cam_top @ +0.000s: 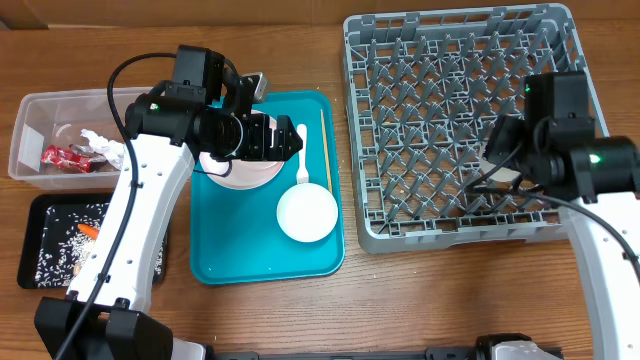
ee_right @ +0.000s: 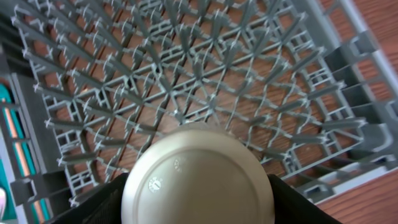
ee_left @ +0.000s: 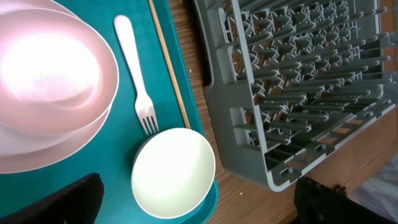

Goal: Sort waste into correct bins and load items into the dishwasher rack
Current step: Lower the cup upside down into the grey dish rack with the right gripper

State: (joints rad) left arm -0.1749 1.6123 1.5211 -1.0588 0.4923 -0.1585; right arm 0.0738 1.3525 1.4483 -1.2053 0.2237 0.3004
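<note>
The clear plastic tub (cam_top: pixel 25 135) at the far left holds a shiny red wrapper (cam_top: pixel 63 156) and crumpled white tissues (cam_top: pixel 100 143). Just below it, the shallow black tray (cam_top: pixel 150 270) carries scattered white rice (cam_top: pixel 55 245) and a small orange carrot (cam_top: pixel 88 231). On the wooden table (cam_top: pixel 420 300), the flat teal tray (cam_top: pixel 230 260) bears a glossy pale pink bowl (ee_left: pixel 43 68) nested on a round pale pink plate (ee_left: pixel 31 158). To their right lie a white plastic fork (ee_left: pixel 138 87) and a thin tan chopstick (ee_left: pixel 166 62) along the tray's edge, and a smooth round white bowl (ee_left: pixel 174 173) stands upright near the tray's corner. The left gripper (cam_top: pixel 287 140) hangs over the pink bowl and plate with its dark fingers (ee_left: pixel 65 199) spread wide apart and nothing between them. The grey rack (cam_top: pixel 400 225), a square crate with a grid floor and rows of upright pegs, sits right of the teal tray. Over its right part, the right gripper (ee_right: pixel 199 208) is clamped on an off-white upturned bowl (ee_right: pixel 199 171), a smooth dome with faint embossed marks; whether it touches the pegs cannot be told.
</note>
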